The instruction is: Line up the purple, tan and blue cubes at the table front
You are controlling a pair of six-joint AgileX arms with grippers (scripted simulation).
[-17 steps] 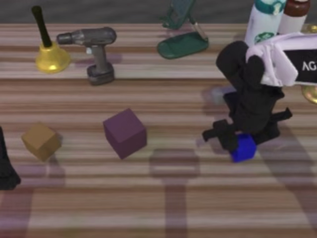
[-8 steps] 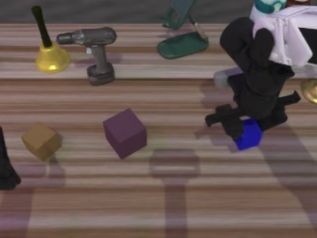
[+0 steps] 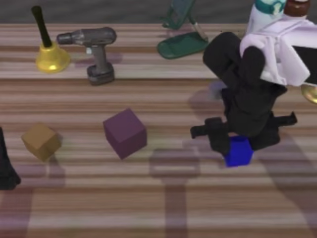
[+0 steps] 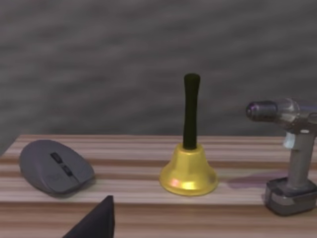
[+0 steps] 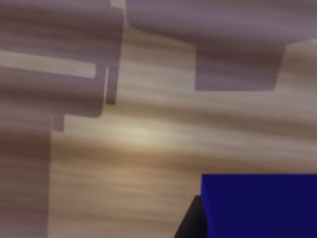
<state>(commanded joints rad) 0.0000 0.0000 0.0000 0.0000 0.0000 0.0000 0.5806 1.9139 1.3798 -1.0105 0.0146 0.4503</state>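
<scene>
- Top view: the right gripper (image 3: 237, 145) sits right of the table's (image 3: 163, 208) middle, fingers clamped on the blue cube (image 3: 238, 151), which shows just below the black wrist. The purple cube (image 3: 125, 133) lies left of it near the middle, the tan cube (image 3: 41, 141) farther left, close to the parked left gripper (image 3: 6, 171) at the left edge; I cannot tell how that one's fingers stand. The front strip is bare, so the cube must travel toward the front. The white bottle (image 3: 261, 12) carries a green round logo, unreadable.
- Left wrist view: a gold bell (image 4: 188, 166), a grey mouse (image 4: 55, 167) and a drill (image 4: 291, 148); no cube shows.
- Right wrist view: the blue cube (image 5: 260, 204) against a dark finger (image 5: 190, 223), striped wood beyond.
</scene>
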